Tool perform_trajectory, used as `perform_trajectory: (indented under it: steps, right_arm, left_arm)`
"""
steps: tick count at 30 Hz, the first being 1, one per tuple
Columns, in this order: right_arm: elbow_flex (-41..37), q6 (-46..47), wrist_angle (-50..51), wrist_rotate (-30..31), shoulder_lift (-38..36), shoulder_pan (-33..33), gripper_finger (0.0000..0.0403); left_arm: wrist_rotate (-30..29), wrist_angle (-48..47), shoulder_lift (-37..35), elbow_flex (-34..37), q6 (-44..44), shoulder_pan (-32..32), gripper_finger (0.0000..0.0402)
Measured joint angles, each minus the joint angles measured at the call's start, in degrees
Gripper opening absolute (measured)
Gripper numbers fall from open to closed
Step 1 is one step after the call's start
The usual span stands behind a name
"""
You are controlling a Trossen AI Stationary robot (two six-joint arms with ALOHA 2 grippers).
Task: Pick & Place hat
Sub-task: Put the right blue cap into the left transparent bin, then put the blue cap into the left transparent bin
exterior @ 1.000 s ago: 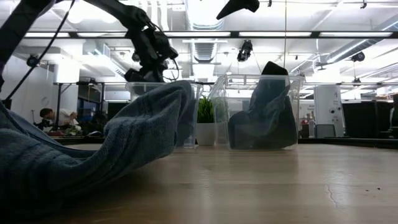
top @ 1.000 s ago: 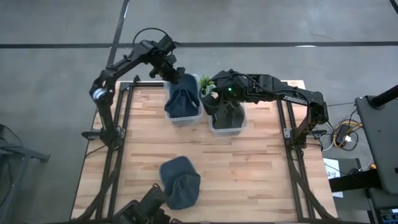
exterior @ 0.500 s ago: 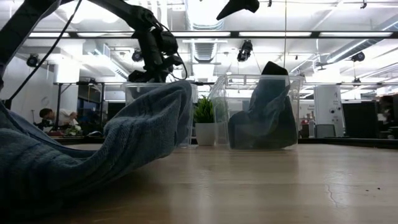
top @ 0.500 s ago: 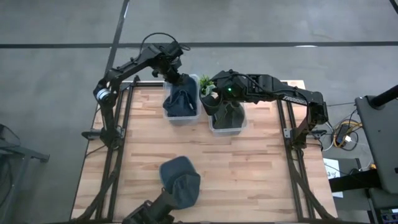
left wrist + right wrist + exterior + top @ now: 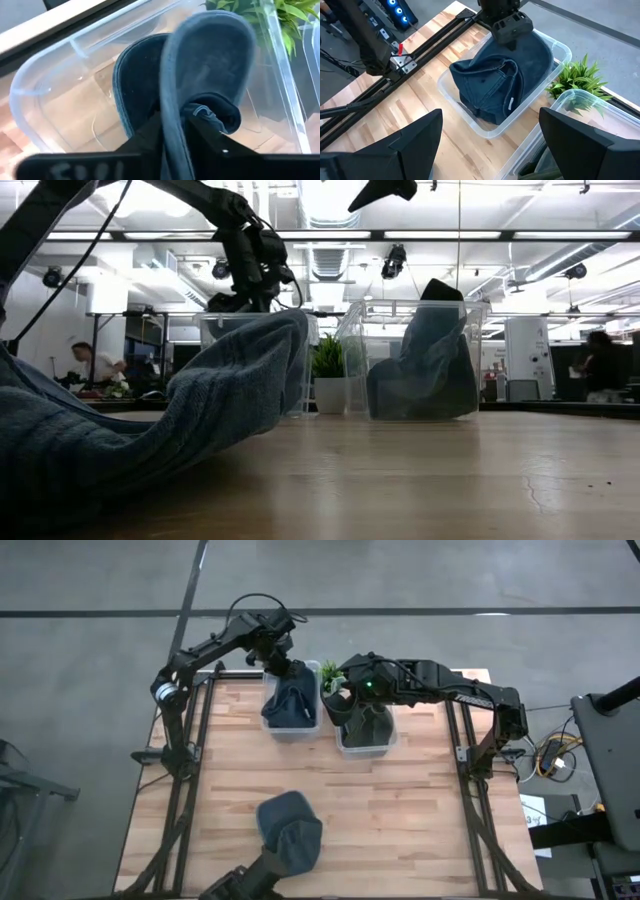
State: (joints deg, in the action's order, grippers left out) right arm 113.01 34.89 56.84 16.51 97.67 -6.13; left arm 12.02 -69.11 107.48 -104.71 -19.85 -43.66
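Item: my left jaws [image 5: 172, 131] are opening, releasing the blue hat [image 5: 290, 700] inside the clear bin [image 5: 273, 726]; right jaws [image 5: 490, 150] gape, empty.

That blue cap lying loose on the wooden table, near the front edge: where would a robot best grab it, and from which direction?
Probably by the brim of the loose dark blue fabric cap, coming straight down from above. It lies flat and alone on the light wooden table, so its thin edge could slip between the fingers, much as the left gripper pinched the cap in the clear plastic bin.
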Motion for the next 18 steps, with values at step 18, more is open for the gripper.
perform_trajectory:
  steps: [18]
  right_arm:
    - [-2.3, 0.0, 0.2, -4.6, 0.0, 0.4, 0.0325]
  left_arm:
    - [-1.1, 1.3, -10.2, -0.3, -0.2, 0.0, 0.0147]
